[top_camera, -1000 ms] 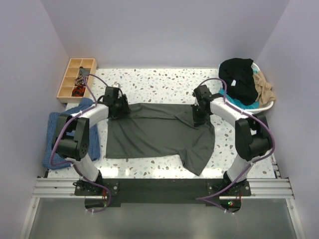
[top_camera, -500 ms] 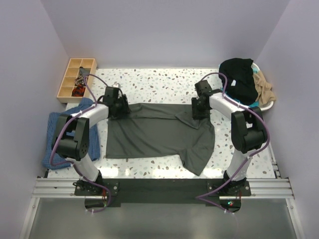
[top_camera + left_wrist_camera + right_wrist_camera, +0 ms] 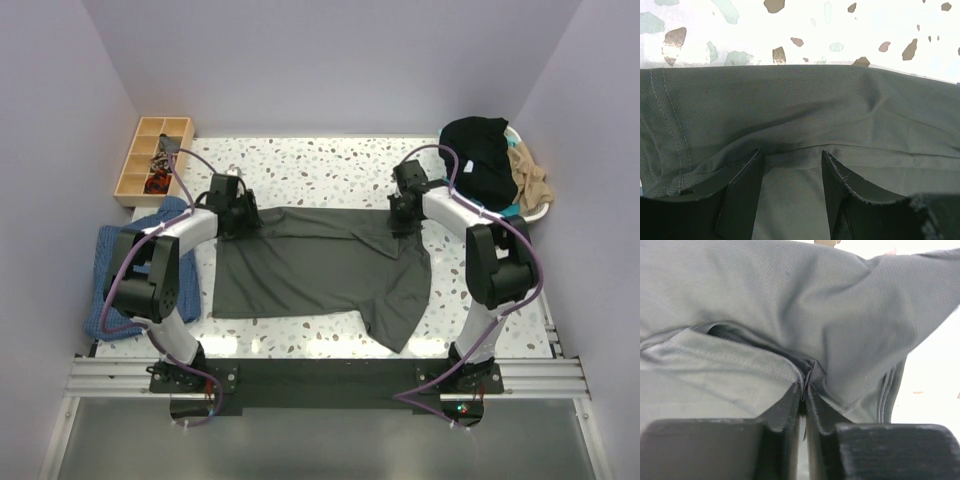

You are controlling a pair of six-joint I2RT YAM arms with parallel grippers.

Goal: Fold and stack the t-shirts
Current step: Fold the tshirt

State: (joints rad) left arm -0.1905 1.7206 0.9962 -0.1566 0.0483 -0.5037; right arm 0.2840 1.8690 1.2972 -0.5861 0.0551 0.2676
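The charcoal-grey t-shirt lies spread on the speckled table, its right side bunched and hanging toward the front. My left gripper rests at the shirt's far left corner. In the left wrist view it is open, with its fingers apart and cloth lying flat between them. My right gripper is at the far right corner. In the right wrist view it is shut on a pinched fold of the shirt. Black, tan and teal shirts are piled at the back right.
A white basket holds the shirt pile at the back right. A wooden compartment tray with small items sits at the back left. A blue cloth lies at the left edge beside the left arm.
The right gripper has shifted a little toward the back with the shirt's corner, and its elbow has moved slightly inward. The left arm has not moved.
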